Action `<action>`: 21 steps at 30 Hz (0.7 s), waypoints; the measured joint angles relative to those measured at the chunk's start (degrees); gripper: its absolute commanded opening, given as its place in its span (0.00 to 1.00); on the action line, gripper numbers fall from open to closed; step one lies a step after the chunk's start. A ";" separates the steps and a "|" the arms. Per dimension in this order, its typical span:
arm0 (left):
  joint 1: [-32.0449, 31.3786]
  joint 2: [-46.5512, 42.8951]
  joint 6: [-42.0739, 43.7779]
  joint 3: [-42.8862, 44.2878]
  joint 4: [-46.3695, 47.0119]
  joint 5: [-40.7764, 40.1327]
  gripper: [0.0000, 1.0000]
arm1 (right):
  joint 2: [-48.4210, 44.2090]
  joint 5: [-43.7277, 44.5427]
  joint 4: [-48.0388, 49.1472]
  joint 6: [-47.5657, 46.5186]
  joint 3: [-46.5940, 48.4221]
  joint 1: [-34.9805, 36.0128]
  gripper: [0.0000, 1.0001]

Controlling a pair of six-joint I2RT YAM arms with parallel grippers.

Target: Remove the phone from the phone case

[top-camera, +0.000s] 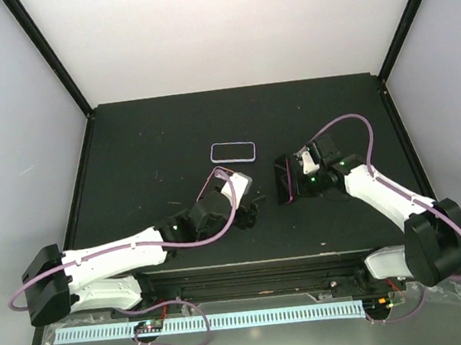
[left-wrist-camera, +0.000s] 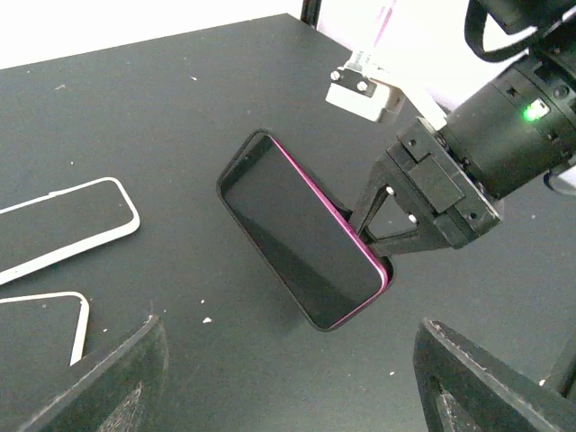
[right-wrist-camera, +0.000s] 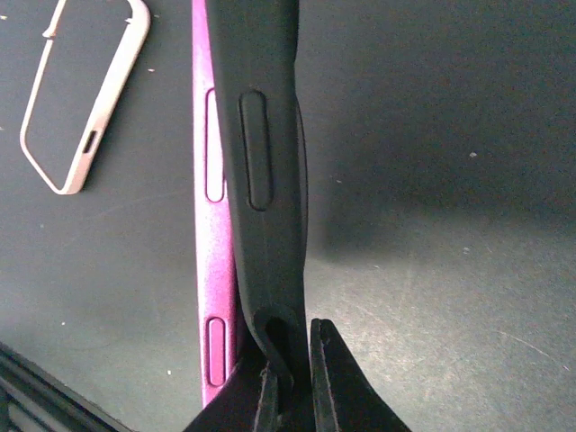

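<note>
R claw [right-wrist-camera: 288, 364] is clamping tight, jaws nearly meeting, and pinching a lip of the black phone case [right-wrist-camera: 265, 180] at bottom ctr of the R wrist view. Nothing else is sitting btwn its fingers. The magenta phone [right-wrist-camera: 211, 270] is lying alongside the case just left of it, side buttons showing, w/ that long edge of the case standing off the phone.

In this view the phone's long axis is running straight up the frame, away from the fingertips, w/ the far end going out past the top edge.

From the L wrist cam, phone and case are sitting in the ctr of the frame, long axis slanting from upper left to lower right. A dark flat face is facing the cam and a thin magenta line is showing along the upper right edge. R claw is gripping at the lower right end. Whether the low end is touching the black table [left-wrist-camera: 180, 108] is unclear.

In the top view the phone [top-camera: 284, 179] is showing edge-on, right of ctr.

L claw [left-wrist-camera: 288, 360] is standing wide, released, fingers [left-wrist-camera: 108, 378] framing the bottom corners of its own view, holding nothing and touching nothing.

An empty white bumper case [top-camera: 233, 151] is lying flat, upper ctr of the top view, apart from the phone.
</note>
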 measured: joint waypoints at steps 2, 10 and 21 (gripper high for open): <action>-0.83 1.07 0.94 -0.28 1.01 -0.61 0.74 | 0.37 0.46 -0.52 0.26 0.04 -0.17 0.01; -2.71 12.48 3.32 -1.38 9.18 -1.25 0.70 | -2.43 -3.15 -0.42 3.69 -2.34 -3.26 0.01; -7.04 26.12 5.03 -0.35 19.04 -2.49 0.60 | 1.68 -0.22 -3.45 7.43 -2.47 -3.85 0.01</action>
